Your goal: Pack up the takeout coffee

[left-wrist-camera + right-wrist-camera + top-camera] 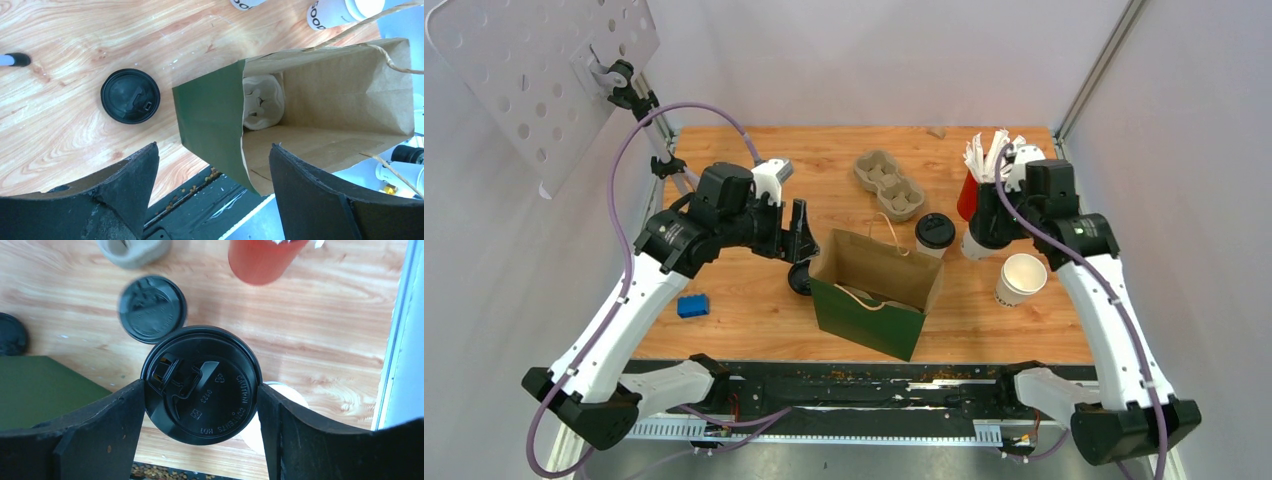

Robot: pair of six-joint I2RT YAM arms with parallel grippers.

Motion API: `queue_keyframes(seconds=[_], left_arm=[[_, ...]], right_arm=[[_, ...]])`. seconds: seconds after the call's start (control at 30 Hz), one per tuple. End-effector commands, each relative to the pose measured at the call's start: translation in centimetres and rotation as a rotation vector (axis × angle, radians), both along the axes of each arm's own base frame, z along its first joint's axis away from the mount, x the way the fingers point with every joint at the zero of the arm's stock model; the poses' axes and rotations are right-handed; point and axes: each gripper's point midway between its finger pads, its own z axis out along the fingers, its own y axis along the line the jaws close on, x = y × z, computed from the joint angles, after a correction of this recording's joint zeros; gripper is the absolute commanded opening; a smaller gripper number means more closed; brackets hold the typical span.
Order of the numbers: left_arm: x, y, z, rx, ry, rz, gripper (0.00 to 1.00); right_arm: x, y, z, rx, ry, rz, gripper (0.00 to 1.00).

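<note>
**Inspector:** Fingers?
**Assistant:** Left fingers [125, 175] spread, empty, over the bag's [869, 310] left edge. Right fingers [100, 430] clamp a lid [202, 385] right of the bag, white cup [973, 246] beneath.
**Inspector:** Elsewhere?
**Assistant:** Loose lid [130, 96] just left of the bag. Lidded cup [934, 232] behind its right corner. Open cup [1022, 277] farther right, bare surface [744, 310] between.

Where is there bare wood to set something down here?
Bare wood: far left, between the left arm and the cup carrier; near left, between the blue block and the paper bag; near right, in front of the open cup. Crowded: far right, around lidded cup, red cup and right fingers gripping a lid.
</note>
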Motion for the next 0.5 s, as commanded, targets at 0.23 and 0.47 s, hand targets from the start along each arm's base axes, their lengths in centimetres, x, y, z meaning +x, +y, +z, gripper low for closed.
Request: queue_keyframes(seconds=[0.23, 0.47], left_arm=[[1.2, -2.3, 0.4, -0.063, -0.021, -0.063, 0.72], [1.6, -3.2, 0.2, -0.083, -0.012, -0.091, 0.55]], right_arm=[[-5.6, 4.2, 14.5, 0.28, -0.263, 0.155, 0.6], [-9.6, 7.8, 19.0, 0.472, -0.306, 0.348, 0.58]])
